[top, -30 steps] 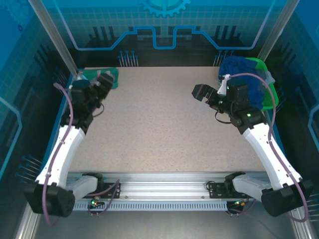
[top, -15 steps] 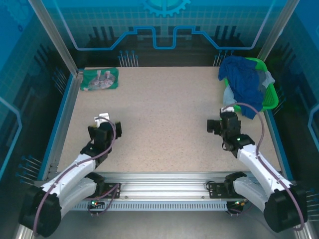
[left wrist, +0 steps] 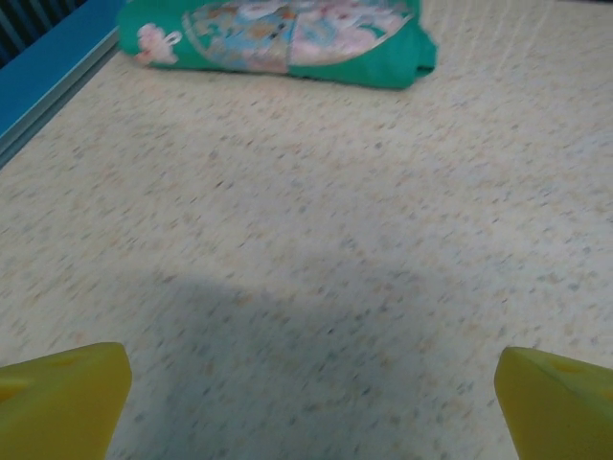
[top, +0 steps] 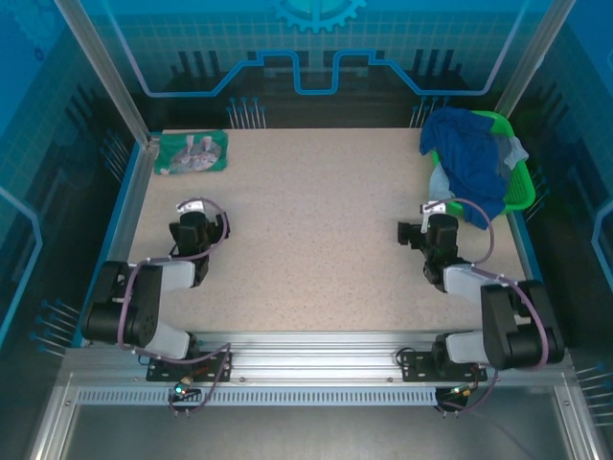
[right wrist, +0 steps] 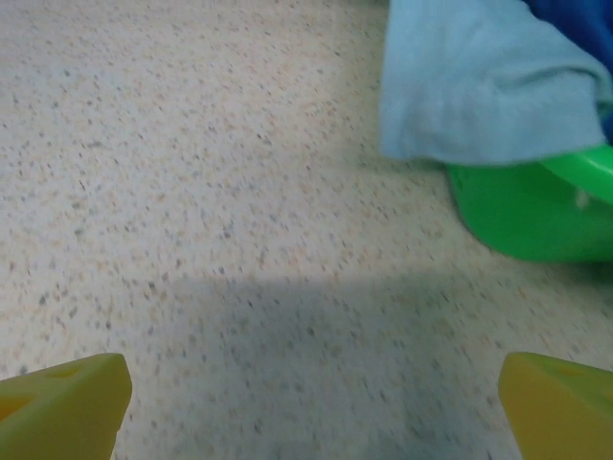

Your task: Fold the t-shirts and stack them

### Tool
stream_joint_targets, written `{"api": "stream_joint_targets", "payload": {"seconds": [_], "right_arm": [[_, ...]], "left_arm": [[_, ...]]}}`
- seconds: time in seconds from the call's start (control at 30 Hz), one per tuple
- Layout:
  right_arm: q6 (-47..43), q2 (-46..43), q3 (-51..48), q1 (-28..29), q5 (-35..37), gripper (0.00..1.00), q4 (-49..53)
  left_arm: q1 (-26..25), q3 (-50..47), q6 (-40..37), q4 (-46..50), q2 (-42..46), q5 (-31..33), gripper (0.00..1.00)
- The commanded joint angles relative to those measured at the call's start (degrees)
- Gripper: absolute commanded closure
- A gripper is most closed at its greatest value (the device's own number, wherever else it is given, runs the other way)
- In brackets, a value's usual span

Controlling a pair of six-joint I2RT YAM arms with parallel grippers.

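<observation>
A folded teal-green t-shirt [top: 192, 152] with a pink-grey print lies at the table's far left corner; the left wrist view shows this teal-green t-shirt [left wrist: 278, 38] well ahead of the fingers. A royal blue t-shirt [top: 469, 158], a pale blue one [top: 442, 181] and a grey one [top: 513, 149] are heaped in the basket at the far right. My left gripper [top: 194, 226] rests low over bare table, open and holding nothing, its yellow fingertips [left wrist: 57, 402] wide apart. My right gripper [top: 416, 234] is open too, with the pale blue t-shirt [right wrist: 479, 86] ahead of it to the right.
The bright green plastic basket [top: 518, 190] stands at the right table edge, and its wall [right wrist: 527, 211] is near the right gripper. Both arms are folded back near their bases. Blue rails and a glass enclosure border the speckled table [top: 316, 220].
Both arms have drawn back from the far corners toward the near edge and folded low. The left gripper has left the folded teal shirt; the right has come away from the basket.
</observation>
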State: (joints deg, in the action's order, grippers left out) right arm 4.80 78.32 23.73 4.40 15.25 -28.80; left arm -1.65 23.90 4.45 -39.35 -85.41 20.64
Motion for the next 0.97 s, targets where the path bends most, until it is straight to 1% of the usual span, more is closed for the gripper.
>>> {"api": "stream_joint_targets", "payload": {"seconds": [0.0, 0.03, 0.07, 0.1, 0.13, 0.17, 0.23, 0.3, 0.57, 0.63, 0.93], "right_arm": [[-1.32, 3.64, -0.32, -1.15, -3.82, 0.00, -13.06], [-1.33, 4.81, -2.15, -1.32, -4.26, 0.00, -17.08], [-1.48, 6.43, -3.90, -1.31, -4.58, 0.00, -21.58], [-1.86, 7.14, -4.60, -1.38, -4.89, 0.00, -24.62], [-1.77, 6.42, -3.57, -1.33, -5.43, 0.00, -21.31], [-2.19, 7.18, -2.55, -1.39, -6.17, 0.00, -20.42], [-2.89, 7.55, 0.29, -1.07, -6.76, 0.00, -15.30], [-3.29, 7.70, 0.24, -0.58, -6.19, 0.00, -15.59], [-3.65, 7.76, 0.25, -0.22, -5.90, 0.00, -15.79], [-4.48, 7.81, 0.87, -0.06, -7.68, 0.00, -14.79], [-4.38, 7.76, 0.91, -0.81, -9.48, 0.00, -14.46]], "left_arm": [[-0.19, -5.05, -1.44, -17.30, -2.03, -3.19, 0.01], [0.40, -8.34, -1.59, -27.11, -4.13, -4.18, 0.01], [0.77, -10.90, -1.53, -32.28, -4.82, -5.03, 0.01], [0.85, -11.87, -1.13, -32.53, -4.23, -5.64, 0.01], [0.86, -11.89, -1.34, -32.95, -4.48, -5.82, 0.01], [0.86, -11.48, -1.62, -33.01, -4.82, -5.76, 0.01], [1.00, -8.46, -0.86, -24.79, -3.33, -5.50, 0.01], [1.10, -2.99, -1.79, -15.02, -3.35, -7.48, 0.01], [0.79, -3.53, -1.99, -16.24, -3.39, -7.46, 0.01], [0.78, -3.68, -2.06, -16.50, -3.44, -7.68, 0.01], [0.77, -3.33, -2.25, -15.93, -3.48, -7.81, 0.01]]}}
